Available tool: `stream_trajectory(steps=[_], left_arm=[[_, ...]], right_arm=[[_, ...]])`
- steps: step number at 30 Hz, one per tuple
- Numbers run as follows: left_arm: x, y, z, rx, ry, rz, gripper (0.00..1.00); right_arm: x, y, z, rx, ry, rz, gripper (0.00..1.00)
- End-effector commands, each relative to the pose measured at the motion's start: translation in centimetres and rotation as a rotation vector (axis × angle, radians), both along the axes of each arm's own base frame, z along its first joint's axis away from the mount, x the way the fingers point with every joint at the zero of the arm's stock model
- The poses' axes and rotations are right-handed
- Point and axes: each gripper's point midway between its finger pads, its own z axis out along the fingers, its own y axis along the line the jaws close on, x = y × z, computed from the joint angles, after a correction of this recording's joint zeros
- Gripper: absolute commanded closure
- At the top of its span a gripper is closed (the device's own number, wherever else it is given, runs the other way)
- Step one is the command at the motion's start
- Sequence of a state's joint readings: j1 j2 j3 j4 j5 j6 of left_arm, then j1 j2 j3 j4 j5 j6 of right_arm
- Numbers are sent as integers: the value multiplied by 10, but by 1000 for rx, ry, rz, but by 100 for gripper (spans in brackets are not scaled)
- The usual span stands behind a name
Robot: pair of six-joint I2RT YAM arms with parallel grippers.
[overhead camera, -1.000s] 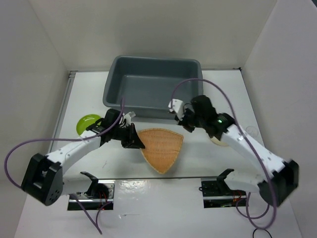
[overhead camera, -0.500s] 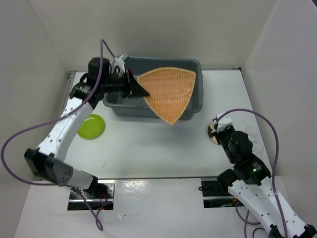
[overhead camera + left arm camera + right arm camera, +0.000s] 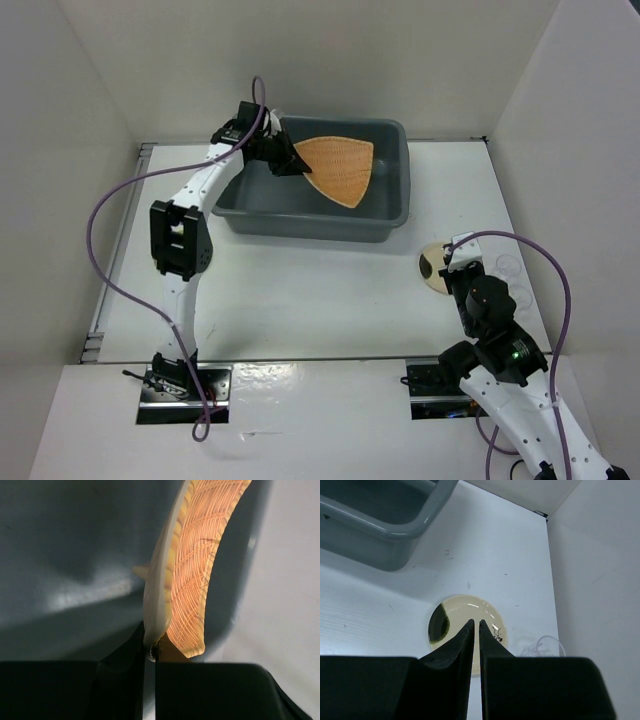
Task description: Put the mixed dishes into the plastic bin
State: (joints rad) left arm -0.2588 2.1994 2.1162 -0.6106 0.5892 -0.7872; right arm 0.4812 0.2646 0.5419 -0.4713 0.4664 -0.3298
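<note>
No readable text in any view.
The bin [image 3: 395, 215], woven plate [image 3: 338, 168], blotched dish [image 3: 485, 620], both arms and the table [image 3: 300, 290] carry no label, brand, number or sign that can be made out.

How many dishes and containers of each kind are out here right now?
Woven plate: 1
Cream dish: 1
Green plate: 1, hidden behind the left arm
Clear cups: 2, faint against the table
Grey bin: 1
Total: 6

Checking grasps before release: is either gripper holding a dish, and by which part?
The left gripper pinches the tan woven rounded-triangle plate by its rim, over the dark grey plastic bin. The right gripper holds nothing.
</note>
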Motion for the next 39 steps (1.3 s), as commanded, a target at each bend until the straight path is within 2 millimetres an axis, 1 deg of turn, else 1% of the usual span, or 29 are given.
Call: stream_trajectory(steps=[1, 4, 5, 10, 12, 13, 14, 15, 16, 17, 18, 19, 20, 21, 24, 25, 26, 27, 28, 29, 30, 32, 33, 34, 35, 36, 37, 38, 39], left_arm=[[23, 0, 20, -11, -74, 16, 100], [40, 1, 0, -3, -47, 26, 100], [45, 1, -15, 8, -30, 32, 100], [51, -5, -42, 22, 21, 35, 100], [51, -9, -55, 34, 40, 32, 92], [49, -9, -56, 37, 50, 32, 88], [44, -14, -69, 45, 78, 21, 84], [41, -12, -83, 65, 111, 30, 80], [40, -15, -85, 73, 101, 30, 77], [37, -13, -95, 85, 115, 36, 72], [37, -13, -90, 82, 106, 36, 68], [33, -12, -94, 84, 112, 36, 63], [32, -12, -98, 85, 116, 36, 58], [35, -6, -98, 85, 117, 47, 44], [36, 0, -95, 97, 105, 39, 34], [33, 3, -100, 117, 122, 36, 26], [34, 5, -98, 130, 122, 47, 22], [33, 7, -98, 144, 124, 46, 16], [37, 11, -74, 154, 70, 71, 10], [35, 9, -65, 171, 45, 70, 7], [33, 13, -40, 182, 0, 77, 3], [36, 24, 0, 220, -92, 111, 2], [26, 30, 13, 247, -88, 111, 0], [25, 37, 57, 258, -187, 128, 0], [11, 44, 68, 288, -170, 129, 0], [1, 43, 91, 293, -215, 130, 0], [-6, 37, 102, 321, -252, 123, 0], [-24, 38, 136, 324, -313, 130, 0], [-36, 36, 152, 332, -350, 130, 0]], right_arm=[[3, -1, 8, 24, -42, -12, 88], [3, -3, 4, 19, -34, -21, 88], [3, -3, 4, 19, -34, -21, 88], [3, -5, 4, 19, -34, -31, 87], [4, -4, 2, 15, -26, -31, 83], [4, -4, 2, 15, -26, -31, 81], [4, -6, 2, 15, -26, -40, 78], [4, -6, 2, 15, -26, -40, 76], [4, -6, 2, 15, -26, -40, 74], [4, -6, 2, 15, -26, -40, 69], [4, -6, 2, 15, -26, -40, 68], [4, -8, 2, 15, -26, -49, 66], [4, -8, 2, 15, -26, -49, 59], [4, -9, 2, 16, -25, -49, 56], [5, -13, -2, 4, -16, -63, 48], [5, -15, -2, 4, -16, -72, 45], [6, -14, -4, 3, -7, -70, 42], [7, -15, -6, -10, 4, -66, 35], [8, -15, -10, -29, 24, -62, 31], [8, -16, -17, -49, 56, -59, 27], [10, -11, -24, -84, 103, -20, 23], [7, -8, -33, -147, 184, 26, 23], [7, -8, -36, -213, 216, 54, 23], [8, -7, -43, -265, 269, 78, 23], [3, -9, -44, -324, 324, 112, 21], [6, -10, -50, -404, 382, 142, 18], [7, -12, -45, -434, 405, 146, 18], [2, -15, -55, -473, 480, 171, 18], [4, -11, -66, -514, 552, 237, 19]])
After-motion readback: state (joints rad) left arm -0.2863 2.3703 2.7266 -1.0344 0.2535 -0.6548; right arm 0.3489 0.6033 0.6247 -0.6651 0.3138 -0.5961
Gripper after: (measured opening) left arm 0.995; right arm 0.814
